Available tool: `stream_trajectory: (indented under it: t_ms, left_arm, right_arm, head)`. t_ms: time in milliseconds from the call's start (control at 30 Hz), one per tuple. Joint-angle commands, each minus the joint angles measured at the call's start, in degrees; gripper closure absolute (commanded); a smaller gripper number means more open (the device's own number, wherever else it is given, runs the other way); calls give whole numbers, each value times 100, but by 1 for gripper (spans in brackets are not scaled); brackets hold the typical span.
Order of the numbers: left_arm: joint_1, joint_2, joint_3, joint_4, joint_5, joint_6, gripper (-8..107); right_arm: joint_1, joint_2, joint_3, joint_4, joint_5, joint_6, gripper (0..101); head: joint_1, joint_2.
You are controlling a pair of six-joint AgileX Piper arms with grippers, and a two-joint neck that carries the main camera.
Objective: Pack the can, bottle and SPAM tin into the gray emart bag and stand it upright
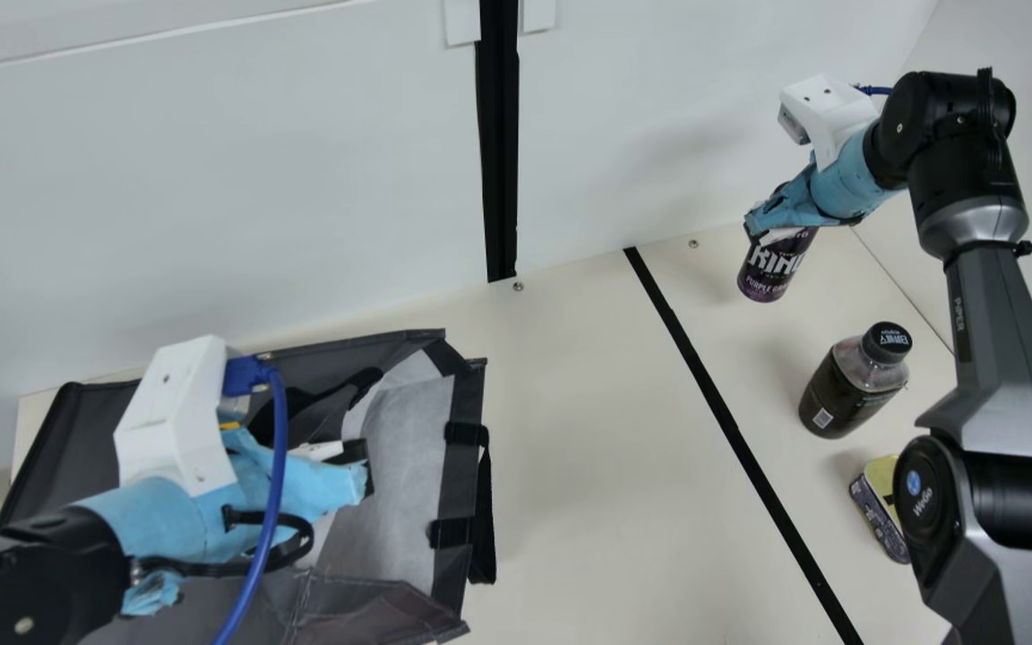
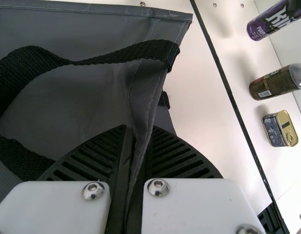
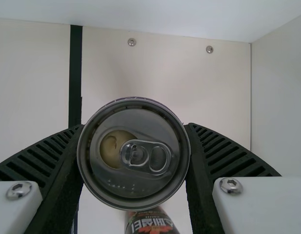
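The left gripper [image 2: 138,130] pinches the bag's [image 1: 404,448] edge at left, likely to steady its mouth; far right, the right gripper [image 3: 134,126] clasps the can [image 1: 771,269], presumably for packing. Bottle [image 1: 847,390] and tin [image 1: 879,511] sit nearer, right.

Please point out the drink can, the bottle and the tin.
Can [image 1: 766,272]: main view, on its purple side, near the bottom.
Bottle [image 1: 838,396]: main view, on its dark lower body.
Tin [image 2: 288,127]: left wrist view, on its gold lid.
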Motion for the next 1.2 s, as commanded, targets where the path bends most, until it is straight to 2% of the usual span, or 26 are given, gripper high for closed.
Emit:
stream_trajectory:
  t_ms: [0, 1167]
  left_arm:
    - [0, 0, 0, 0, 0, 0, 107]
    - [0, 0, 0, 0, 0, 0, 107]
  right_arm:
    - [26, -180, 167, -20, 1, -9, 101]
    - [270, -3004, 2952, -85, 1, -575, 101]
  head:
    - [-130, -5]
    - [-130, -5]
